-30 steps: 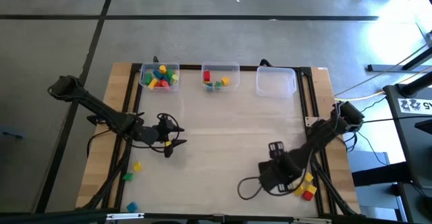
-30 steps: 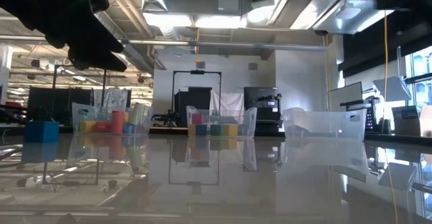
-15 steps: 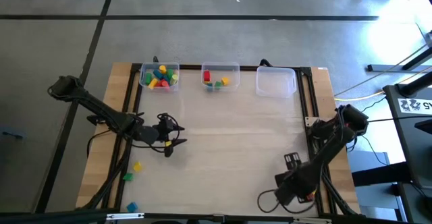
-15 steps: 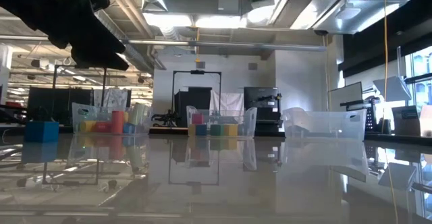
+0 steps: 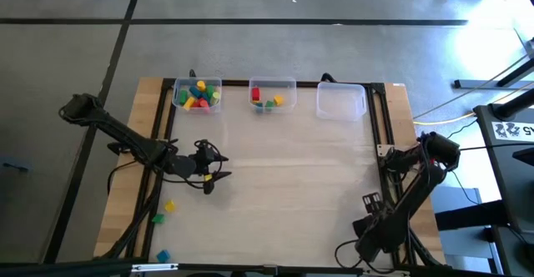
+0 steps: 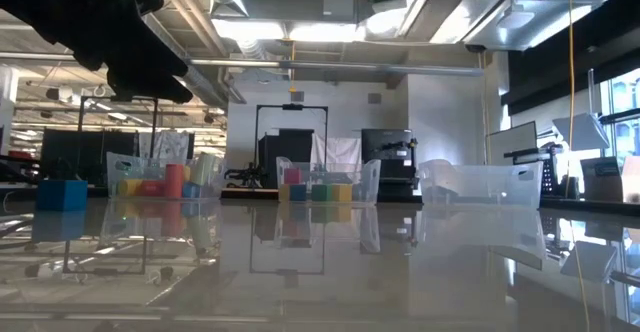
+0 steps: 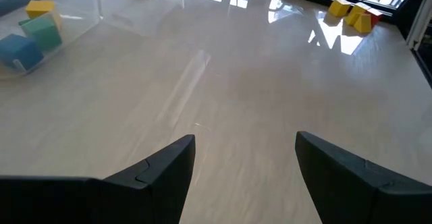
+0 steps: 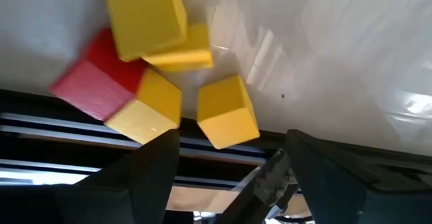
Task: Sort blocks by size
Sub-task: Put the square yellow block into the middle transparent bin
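In the right wrist view a cluster of blocks lies on the table by its edge rail: a yellow cube (image 8: 228, 119), several more yellow blocks (image 8: 145, 15) and a red one (image 8: 94, 82). My right gripper (image 8: 233, 166) hangs open over them at the table's near right corner (image 5: 373, 219), pointing steeply down, the yellow cube ahead of the gap between its fingers. My left gripper (image 7: 246, 170) waits open and empty above the table's left half (image 5: 209, 174). A yellow (image 5: 169, 205), a green (image 5: 158, 219) and a blue block (image 5: 163, 256) lie loose near the left edge.
Three clear bins stand along the far edge: the left bin (image 5: 198, 95) and the middle bin (image 5: 273, 93) hold blocks, while the right bin (image 5: 340, 102) holds none. Black rails (image 5: 385, 135) run along the table's sides. The wide middle of the tabletop (image 5: 284, 168) is bare.
My right gripper has swung toward the table's near right corner and come down, tipping more steeply downward, and now stands over the yellow and red blocks, hiding them in the high view. Its fingers stay apart.
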